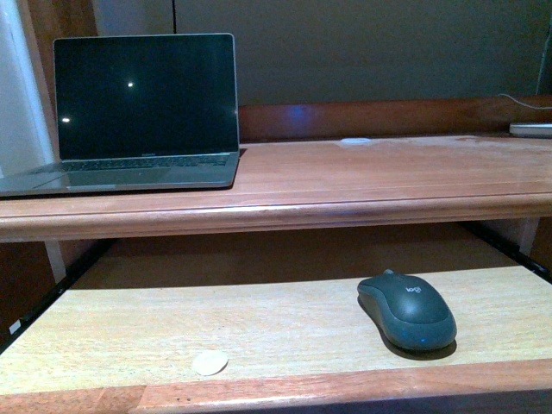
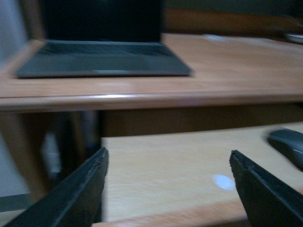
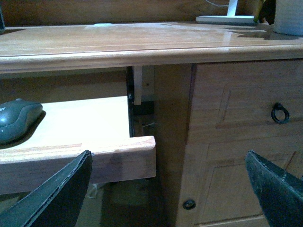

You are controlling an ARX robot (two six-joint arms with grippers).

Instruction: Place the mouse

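The dark grey mouse [image 1: 407, 309] lies on the pale pull-out tray [image 1: 216, 328] under the desk top, toward the tray's right side. The same mouse [image 2: 289, 144] shows at the edge of the left wrist view, and the mouse [image 3: 16, 119] also appears in the right wrist view on the tray. My left gripper [image 2: 168, 189] is open in front of the tray's edge, nothing between its fingers. My right gripper [image 3: 168, 194] is open, low beside the tray's right end, facing the desk cabinet. Neither arm shows in the front view.
An open laptop [image 1: 142, 112] with a dark screen sits on the wooden desk top [image 1: 388, 172] at the left. A small pale round sticker [image 1: 210, 362] lies on the tray. A cabinet with a ring handle [image 3: 280, 113] stands at the right.
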